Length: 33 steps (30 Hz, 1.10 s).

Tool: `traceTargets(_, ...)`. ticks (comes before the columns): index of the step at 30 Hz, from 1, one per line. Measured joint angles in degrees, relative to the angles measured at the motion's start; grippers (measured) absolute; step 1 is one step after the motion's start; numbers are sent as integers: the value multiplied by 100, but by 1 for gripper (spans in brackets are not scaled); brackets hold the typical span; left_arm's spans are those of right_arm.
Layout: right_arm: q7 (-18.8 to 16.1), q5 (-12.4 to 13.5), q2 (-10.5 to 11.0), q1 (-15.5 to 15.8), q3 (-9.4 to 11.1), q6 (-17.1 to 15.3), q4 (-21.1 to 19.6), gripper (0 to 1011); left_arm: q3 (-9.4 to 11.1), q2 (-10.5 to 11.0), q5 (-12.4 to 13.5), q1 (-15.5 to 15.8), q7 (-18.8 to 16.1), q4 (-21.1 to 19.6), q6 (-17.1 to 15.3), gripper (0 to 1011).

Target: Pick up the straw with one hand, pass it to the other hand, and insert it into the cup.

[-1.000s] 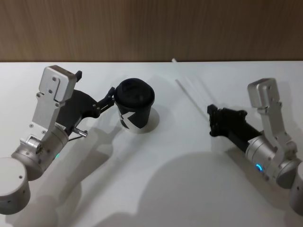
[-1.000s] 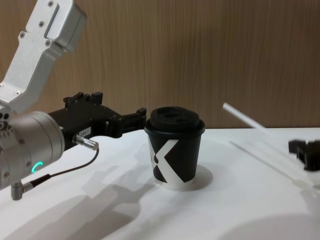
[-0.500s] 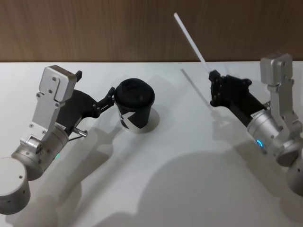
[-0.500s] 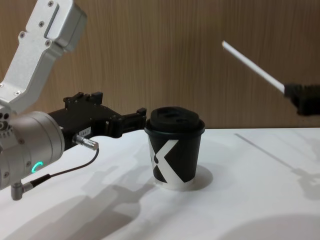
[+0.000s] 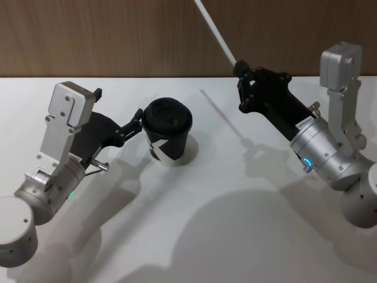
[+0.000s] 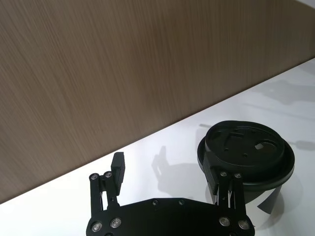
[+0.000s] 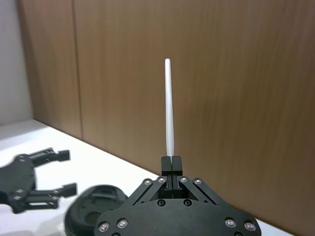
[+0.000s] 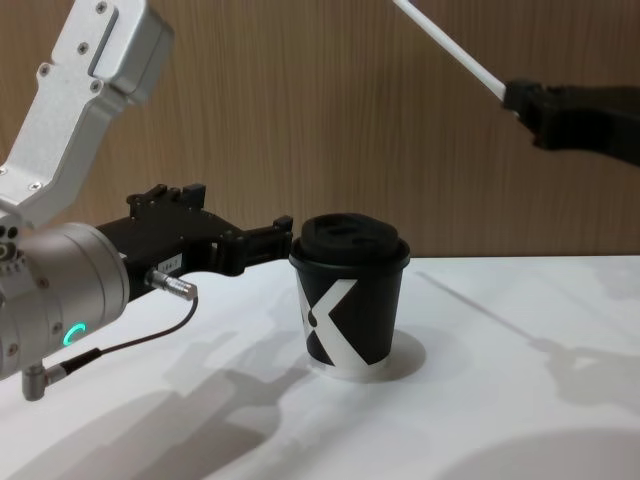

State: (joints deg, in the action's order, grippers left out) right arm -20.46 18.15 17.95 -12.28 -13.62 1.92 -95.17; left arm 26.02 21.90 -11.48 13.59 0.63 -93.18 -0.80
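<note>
1. Cup [image 5: 168, 134] stands upright on the white table [image 5: 194, 236], lid [image 6: 243, 147] on, white K-like mark facing the robot.
2. Right gripper [image 5: 241, 66] is right of the cup, higher than the lid and off the table. Its fingers are pinched tight on the straw's lower end.
3. Straw [image 5: 217, 30] is in the air, up and right of the cup, well apart from it. From the gripper it slants up and back toward the cup's side, in front of the wood wall [image 8: 300, 100]. Its top end runs to the upper edge of the head and chest views.
4. In the right wrist view the straw sticks straight out from the closed tips, w/ the cup low and off to one side.
5. Left gripper [image 6: 167, 169] is left of the cup at approx lid height, claw spread wide, gripping nothing.
6. One of its fingers [image 6: 220, 179] lies at the lid rim on the cup's left; touching or just beside, can't tell. The other finger is well apart from the cup, and the cup sits outside the gap btwn them.
7. A black cable [image 8: 120, 345] hangs under the left wrist, left of the cup, near a green ring [image 8: 68, 335].
</note>
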Motion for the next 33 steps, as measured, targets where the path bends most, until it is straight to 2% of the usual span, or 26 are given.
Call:
traceTargets(9, -603, 449, 21, -150, -120, 197, 16, 6, 0, 0, 0, 0, 0, 0, 0, 1003)
traceTargets(16, -1148, 909, 88, -261, -184, 223, 60, 6, 0, 0, 0, 0, 0, 0, 0, 1003)
traceTargets(27, -1554, 1328, 149, -332, -232, 181, 71, 6, -26, -2, -10, -18, 7, -13, 0, 1003)
traceTargets(33, -1661, 1439, 165, -350, -244, 161, 71, 6, -154, 26, -180, -95, 104, -161, 13, 1003)
